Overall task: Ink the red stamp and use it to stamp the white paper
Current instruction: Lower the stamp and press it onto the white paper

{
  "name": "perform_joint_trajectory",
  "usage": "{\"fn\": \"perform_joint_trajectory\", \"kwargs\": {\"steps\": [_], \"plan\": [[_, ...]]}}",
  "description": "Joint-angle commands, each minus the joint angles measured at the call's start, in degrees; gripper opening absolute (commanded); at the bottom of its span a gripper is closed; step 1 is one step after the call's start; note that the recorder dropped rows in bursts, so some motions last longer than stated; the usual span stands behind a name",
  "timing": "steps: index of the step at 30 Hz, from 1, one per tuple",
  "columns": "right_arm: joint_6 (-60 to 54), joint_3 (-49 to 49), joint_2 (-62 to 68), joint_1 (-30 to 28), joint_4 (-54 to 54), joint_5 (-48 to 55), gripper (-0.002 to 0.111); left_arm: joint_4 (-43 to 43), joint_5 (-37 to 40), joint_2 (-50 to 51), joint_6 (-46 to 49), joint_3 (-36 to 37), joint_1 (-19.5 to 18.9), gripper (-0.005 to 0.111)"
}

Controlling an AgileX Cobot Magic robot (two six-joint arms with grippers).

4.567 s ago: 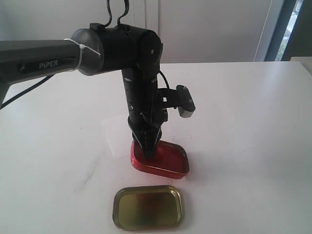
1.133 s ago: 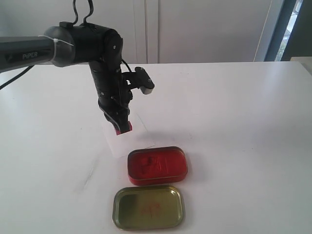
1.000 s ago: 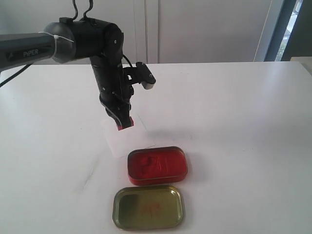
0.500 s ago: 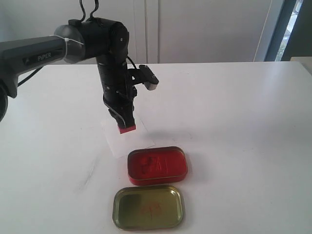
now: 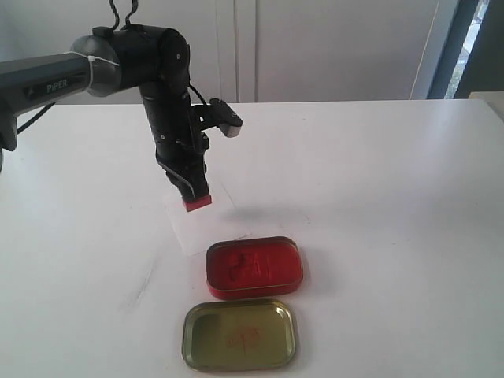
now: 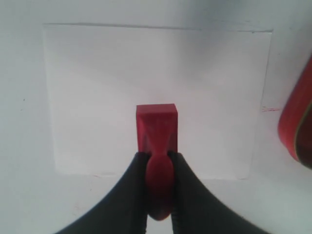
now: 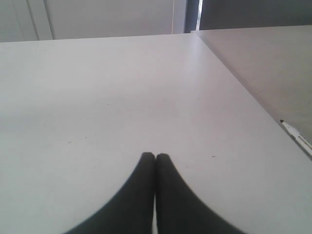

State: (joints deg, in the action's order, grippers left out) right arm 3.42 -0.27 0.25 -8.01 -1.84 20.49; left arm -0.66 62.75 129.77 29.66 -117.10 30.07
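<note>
My left gripper point(image 5: 191, 191) point(image 6: 158, 157) is shut on the knob of the red stamp point(image 5: 198, 202) point(image 6: 156, 127), whose block base points down. The stamp hangs just above the white paper point(image 5: 189, 228) point(image 6: 97, 87), over its middle in the left wrist view. I cannot tell whether the base touches the sheet. A tiny red mark point(image 6: 271, 109) shows at one edge of the paper. My right gripper point(image 7: 155, 157) is shut with nothing in it, over bare white table; the exterior view does not show it.
The open red ink tin point(image 5: 254, 267) point(image 6: 298, 126) lies in front of the paper, nearer the camera. Its gold lid point(image 5: 241, 335) lies in front of that, inside up. A pen point(image 7: 296, 137) lies on a neighbouring table.
My left gripper has lifted the stamp out of the ink tin and carried it back and left over the paper. Over the last half second it shifted slightly left.
</note>
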Motion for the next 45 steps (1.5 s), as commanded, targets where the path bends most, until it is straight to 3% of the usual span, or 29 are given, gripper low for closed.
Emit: {"fn": "perform_joint_trajectory", "kwargs": {"steps": [1, 45], "plan": [[0.05, 0.27, -0.25, 0.24, -0.18, -0.84, 0.0, -1.09, 1.19, -0.37, 0.29, -0.33, -0.07, 0.0], [0.05, 0.27, -0.25, 0.24, -0.18, -0.84, 0.0, -0.33, -0.02, 10.21, 0.77, -0.23, -0.07, 0.0]]}}
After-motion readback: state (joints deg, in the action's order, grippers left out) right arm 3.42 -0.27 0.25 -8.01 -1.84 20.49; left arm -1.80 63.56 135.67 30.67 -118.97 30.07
